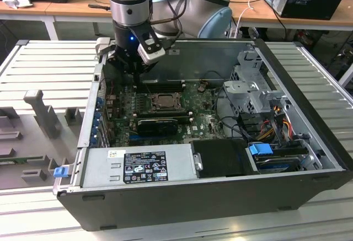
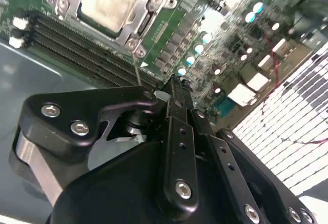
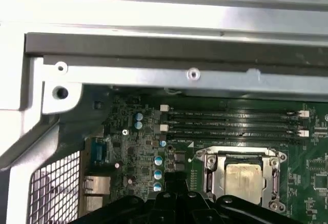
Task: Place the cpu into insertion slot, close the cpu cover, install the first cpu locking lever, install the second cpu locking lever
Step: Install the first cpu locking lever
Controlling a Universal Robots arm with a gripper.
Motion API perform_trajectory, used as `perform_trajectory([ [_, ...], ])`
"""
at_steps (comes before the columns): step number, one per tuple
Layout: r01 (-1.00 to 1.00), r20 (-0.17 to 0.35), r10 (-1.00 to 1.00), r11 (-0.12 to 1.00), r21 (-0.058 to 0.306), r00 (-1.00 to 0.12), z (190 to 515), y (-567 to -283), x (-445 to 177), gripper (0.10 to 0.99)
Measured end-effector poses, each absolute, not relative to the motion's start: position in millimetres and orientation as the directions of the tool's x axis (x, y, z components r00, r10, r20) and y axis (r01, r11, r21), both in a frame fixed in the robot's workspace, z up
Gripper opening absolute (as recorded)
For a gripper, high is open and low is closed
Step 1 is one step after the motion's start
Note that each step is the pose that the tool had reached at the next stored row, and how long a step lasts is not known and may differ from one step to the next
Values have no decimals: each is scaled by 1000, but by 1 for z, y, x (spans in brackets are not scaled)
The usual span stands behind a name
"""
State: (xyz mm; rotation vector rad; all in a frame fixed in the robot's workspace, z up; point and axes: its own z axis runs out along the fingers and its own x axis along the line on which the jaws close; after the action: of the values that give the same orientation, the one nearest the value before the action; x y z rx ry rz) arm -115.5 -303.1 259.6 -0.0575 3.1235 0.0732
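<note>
The cpu [image 3: 245, 177] lies flat inside the insertion slot [image 1: 150, 102], pale tan-silver face up. The cpu cover [image 3: 217, 178] is folded down over the slot, its silver frame lying around the chip's edges and its window leaving the face bare.

I judge the chip to be light, thin and stiff, with a smooth top and a delicate contact side. The pin field beneath it would bend easily. Any hold belongs on two opposite edges with little force, but seated as it is, only the face is open to reach.

Beside the insertion slot, toward the case wall [image 3: 154, 75], run four long memory slots [image 3: 230, 122] on the green motherboard [image 3: 312, 167]. On the far side of the slot from them sits one long black finned card [image 1: 157, 125].

The gripper [image 2: 174, 88] hangs low over the board near a corner of the insertion slot, on the memory-slot side. Its fingers are together. One thin metal rod [image 2: 137, 67], probably a locking lever, rises from that corner toward the fingertips, and I cannot tell whether they pinch it.

By count: one cpu, one cover, one slot, one raised rod in sight, one gripper
</note>
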Motion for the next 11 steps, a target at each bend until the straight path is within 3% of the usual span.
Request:
perform_trajectory([
  [11, -42, -18, -41, 998, 47, -999, 257, -294, -107, 106],
])
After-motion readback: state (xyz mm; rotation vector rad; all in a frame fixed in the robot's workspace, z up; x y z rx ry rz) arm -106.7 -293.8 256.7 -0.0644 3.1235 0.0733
